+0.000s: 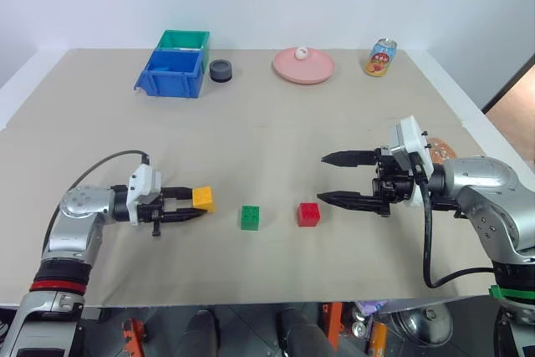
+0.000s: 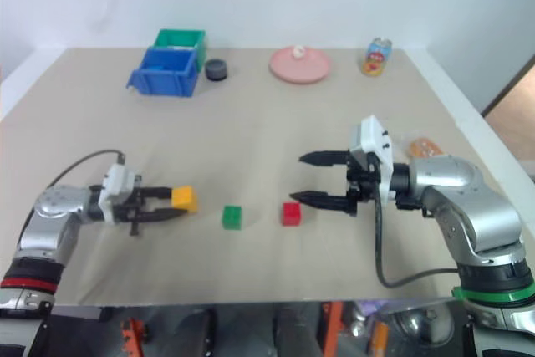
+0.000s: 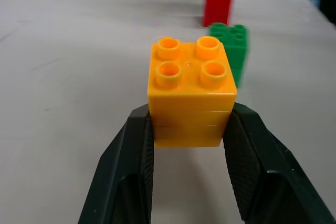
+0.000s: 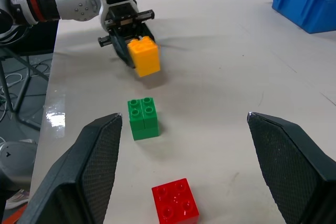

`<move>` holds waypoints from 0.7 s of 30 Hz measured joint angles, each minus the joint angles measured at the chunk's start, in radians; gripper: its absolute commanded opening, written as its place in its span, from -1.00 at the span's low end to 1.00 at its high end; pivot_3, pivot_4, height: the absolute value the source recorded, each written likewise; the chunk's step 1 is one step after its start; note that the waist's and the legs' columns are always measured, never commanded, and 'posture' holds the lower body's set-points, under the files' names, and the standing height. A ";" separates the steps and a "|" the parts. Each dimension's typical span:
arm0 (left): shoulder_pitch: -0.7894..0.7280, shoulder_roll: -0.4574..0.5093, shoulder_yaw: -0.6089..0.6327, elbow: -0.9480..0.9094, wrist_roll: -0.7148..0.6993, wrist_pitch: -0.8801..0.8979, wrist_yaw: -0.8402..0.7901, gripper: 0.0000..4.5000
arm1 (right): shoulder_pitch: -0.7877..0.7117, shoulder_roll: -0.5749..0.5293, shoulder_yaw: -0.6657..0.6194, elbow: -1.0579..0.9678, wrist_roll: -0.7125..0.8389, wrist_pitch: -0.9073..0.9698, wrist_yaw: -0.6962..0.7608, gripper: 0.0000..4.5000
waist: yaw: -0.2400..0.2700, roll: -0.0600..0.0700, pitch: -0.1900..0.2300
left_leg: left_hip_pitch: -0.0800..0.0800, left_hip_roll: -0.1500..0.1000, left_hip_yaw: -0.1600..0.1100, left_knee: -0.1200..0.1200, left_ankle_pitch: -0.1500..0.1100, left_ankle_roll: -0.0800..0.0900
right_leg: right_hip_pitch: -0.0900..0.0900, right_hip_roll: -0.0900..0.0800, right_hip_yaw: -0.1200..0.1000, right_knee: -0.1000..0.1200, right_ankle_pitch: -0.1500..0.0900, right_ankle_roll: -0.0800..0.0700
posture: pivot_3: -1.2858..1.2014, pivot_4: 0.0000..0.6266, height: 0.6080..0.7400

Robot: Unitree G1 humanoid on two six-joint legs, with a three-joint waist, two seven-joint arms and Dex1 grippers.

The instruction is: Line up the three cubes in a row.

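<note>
My left gripper (image 1: 199, 204) is shut on the yellow cube (image 1: 203, 199), its two black fingers (image 3: 131, 171) pressing the cube's sides. The cube hangs just above the tabletop at the front left. To its right, the green cube (image 1: 249, 217) and the red cube (image 1: 308, 214) sit on the table, a short gap between them. My right gripper (image 1: 323, 178) hovers open just right of the red cube, pointing left with nothing between its fingers. In the right wrist view the red cube (image 4: 175, 202), green cube (image 4: 143, 117) and yellow cube (image 4: 143, 56) run away from the gripper in a rough line.
At the back left stand a blue bin (image 1: 174, 73) and a green bin (image 1: 184, 39), with a dark round object (image 1: 221, 70) beside them. A pink plate (image 1: 284, 68) with a bun and a drink can (image 1: 380, 58) are at the back right. A wrapped snack (image 1: 439, 150) lies behind my right arm.
</note>
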State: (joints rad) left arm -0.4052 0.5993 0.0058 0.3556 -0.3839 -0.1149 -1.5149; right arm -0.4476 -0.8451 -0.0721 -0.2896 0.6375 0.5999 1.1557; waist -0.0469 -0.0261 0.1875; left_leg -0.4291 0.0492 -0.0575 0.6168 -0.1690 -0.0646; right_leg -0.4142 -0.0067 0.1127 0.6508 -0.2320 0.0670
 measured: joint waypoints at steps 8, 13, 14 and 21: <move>-0.036 -0.024 -0.044 0.072 0.017 -0.067 -0.056 -0.42 | 0.004 -0.011 0.000 -0.001 0.005 0.014 0.001 0.75 | 0.000 0.000 0.000 | -0.001 0.000 0.000 0.000 0.000 0.000 | -0.002 0.000 0.000 0.001 0.000 0.000 | 0.03 -0.52 0.94; -0.080 -0.025 -0.046 0.144 0.032 -0.107 -0.065 -0.42 | 0.009 -0.012 0.000 -0.003 0.007 0.018 -0.001 0.75 | 0.000 0.000 0.000 | -0.002 0.000 0.000 0.000 0.000 0.000 | -0.002 0.000 0.000 0.001 0.000 0.000 | 0.03 -0.52 0.94; -0.086 -0.025 -0.047 0.161 0.034 -0.113 -0.067 -0.42 | 0.010 -0.012 0.000 -0.003 0.007 0.018 -0.002 0.75 | 0.000 0.000 0.000 | -0.002 0.000 0.000 0.000 0.000 0.000 | -0.002 0.000 0.000 0.001 0.000 0.000 | 0.03 -0.52 0.94; -0.092 -0.010 -0.078 0.193 0.040 -0.123 -0.084 -0.42 | 0.018 -0.012 0.000 -0.012 0.007 0.018 -0.006 0.75 | 0.000 0.000 0.000 | -0.002 0.000 0.000 0.000 0.000 0.000 | -0.002 0.000 0.000 0.001 0.000 0.000 | 0.03 -0.52 0.94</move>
State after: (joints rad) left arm -0.4971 0.5897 -0.0719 0.5485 -0.3437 -0.2374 -1.5993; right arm -0.4295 -0.8570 -0.0725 -0.3013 0.6445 0.6182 1.1494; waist -0.0471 -0.0261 0.1875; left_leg -0.4312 0.0493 -0.0576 0.6172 -0.1690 -0.0645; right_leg -0.4166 -0.0063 0.1127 0.6515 -0.2317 0.0672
